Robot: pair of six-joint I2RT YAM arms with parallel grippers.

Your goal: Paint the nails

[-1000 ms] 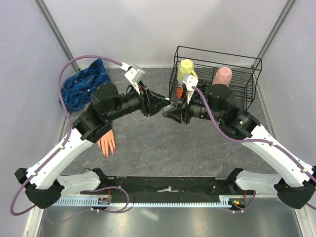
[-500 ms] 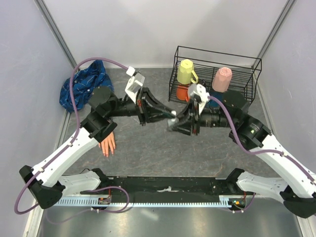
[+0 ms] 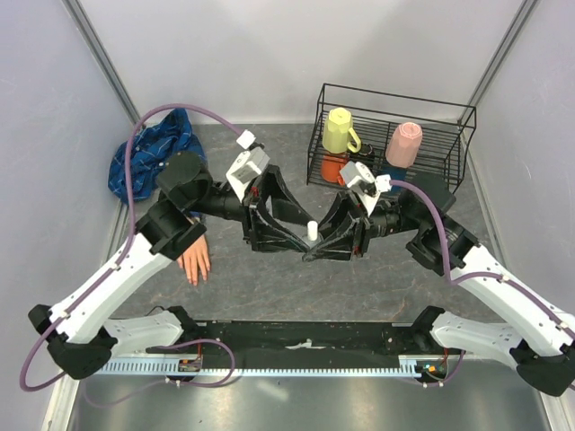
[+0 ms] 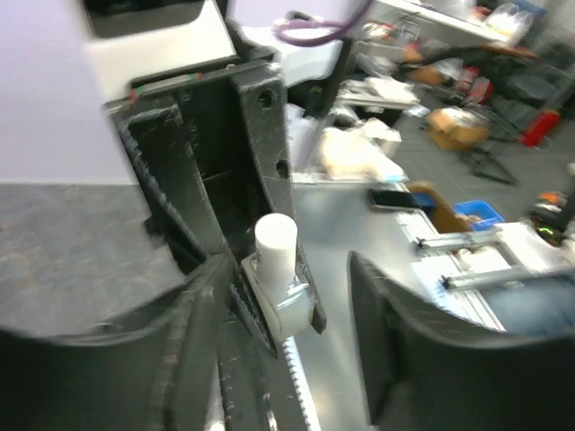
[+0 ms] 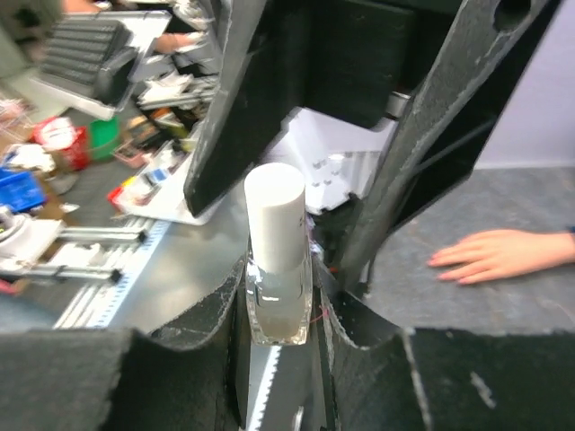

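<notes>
A small clear bottle with a white cap [image 3: 312, 230] stands upright between the two arms, above the middle of the grey table. My right gripper [image 3: 321, 241] is shut on its glass body [image 5: 279, 301]. My left gripper [image 3: 302, 232] is open, with its fingers [image 4: 422, 346] spread on either side of the cap [image 4: 275, 242] and not touching it. The pale peach mannequin hand [image 3: 193, 259] lies flat at the left, mostly under my left arm. Its blue plaid sleeve [image 3: 144, 159] is bunched behind. Its fingertips with the nails [image 5: 440, 261] show in the right wrist view, apart from the bottle.
A black wire rack [image 3: 395, 99] stands at the back right with a yellow mug [image 3: 339, 130], a pink cup [image 3: 403, 144] and an orange item [image 3: 331, 168]. Pale walls close in the left, back and right. A black rail [image 3: 305, 337] runs along the near edge.
Both grippers have moved together toward the near edge with the bottle. My left gripper has opened wide around the cap. The mannequin hand has not moved.
</notes>
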